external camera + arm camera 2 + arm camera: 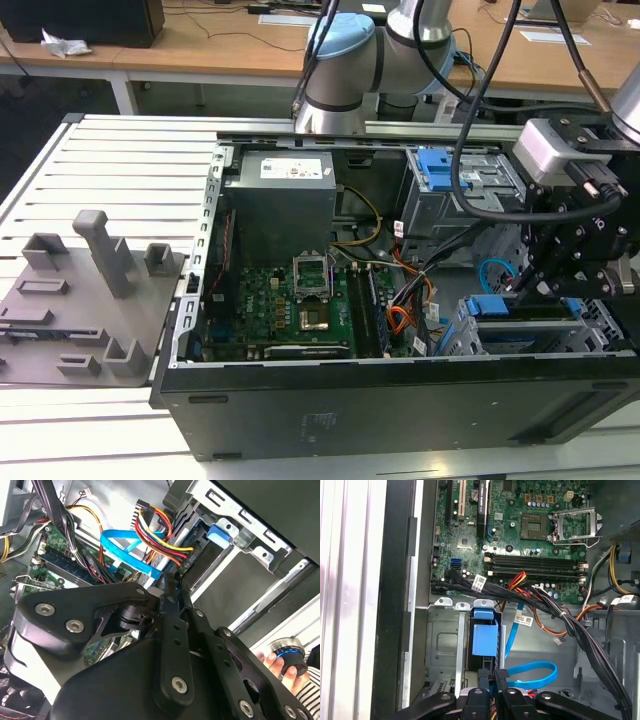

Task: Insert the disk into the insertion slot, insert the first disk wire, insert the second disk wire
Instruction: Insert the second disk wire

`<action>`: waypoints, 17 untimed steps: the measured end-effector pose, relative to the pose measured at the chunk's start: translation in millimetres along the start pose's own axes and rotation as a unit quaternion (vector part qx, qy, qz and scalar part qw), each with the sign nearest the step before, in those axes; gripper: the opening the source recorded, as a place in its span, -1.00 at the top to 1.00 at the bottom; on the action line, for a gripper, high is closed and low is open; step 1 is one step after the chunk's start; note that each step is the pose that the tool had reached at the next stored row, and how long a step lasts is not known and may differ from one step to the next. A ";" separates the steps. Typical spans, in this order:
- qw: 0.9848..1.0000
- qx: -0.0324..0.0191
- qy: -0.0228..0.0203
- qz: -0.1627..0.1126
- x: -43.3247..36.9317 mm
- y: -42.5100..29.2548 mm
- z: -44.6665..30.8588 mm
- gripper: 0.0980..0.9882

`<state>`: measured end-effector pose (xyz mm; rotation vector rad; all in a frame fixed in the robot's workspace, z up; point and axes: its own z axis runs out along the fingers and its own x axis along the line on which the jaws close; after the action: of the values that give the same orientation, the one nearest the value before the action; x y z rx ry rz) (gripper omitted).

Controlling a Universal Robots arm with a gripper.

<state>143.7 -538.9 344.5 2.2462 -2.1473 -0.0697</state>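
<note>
The disk, seen by its bright blue frame (pixel 485 640) (pixel 490 305), sits inside the insertion slot, a bay of the grey sheet-metal cage (pixel 442 645) at the exterior view's right. The second disk wire (pixel 532 675) (pixel 127 552), thin and light blue, curls in a loop just beside the disk. My gripper (pixel 494 674) (pixel 167 582) (pixel 533 283) hangs right over the disk's rear end. Its black fingers (pixel 501 680) are pressed together on the end of that light-blue wire; the plug itself is hidden between them.
A red, yellow and black wire bundle (pixel 160 532) with a dark plug runs close to the fingers. Thick black cables (pixel 580 630) cross above the motherboard (pixel 520 535). A taller cage carries a blue latch (pixel 440 165). A hand (pixel 277 662) in a striped sleeve holds a round knob.
</note>
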 end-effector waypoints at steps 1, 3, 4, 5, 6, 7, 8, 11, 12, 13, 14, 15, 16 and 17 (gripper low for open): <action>1.000 0.000 0.000 0.000 -0.2 -0.2 0.2 0.86; 1.000 0.000 -0.001 0.000 -0.3 -0.9 0.7 0.86; 1.000 0.000 -0.001 0.000 -0.4 -1.4 0.9 0.86; 1.000 0.000 -0.002 0.000 -0.3 -2.0 1.3 0.86; 1.000 0.000 -0.001 0.000 -0.3 -2.4 1.6 0.86; 1.000 0.000 -0.001 0.000 -0.3 -2.7 1.9 0.86; 1.000 0.000 -0.002 0.000 -0.3 -3.1 2.6 0.86; 1.000 0.000 -0.001 0.000 -0.1 -3.4 6.4 0.86; 1.000 0.000 -0.001 0.000 -0.1 -3.4 6.5 0.86; 1.000 0.000 -0.001 0.000 0.0 -3.4 6.8 0.86; 1.000 0.000 -0.001 0.000 -0.1 -3.4 6.9 0.86; 1.000 0.000 -0.002 0.000 -0.1 -3.4 7.0 0.86; 1.000 0.000 -0.002 0.000 -0.1 -3.4 7.3 0.83; 1.000 0.000 -0.002 0.000 -0.1 -3.4 7.3 0.83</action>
<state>146.7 -538.7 337.0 2.2482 -2.1486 -0.0735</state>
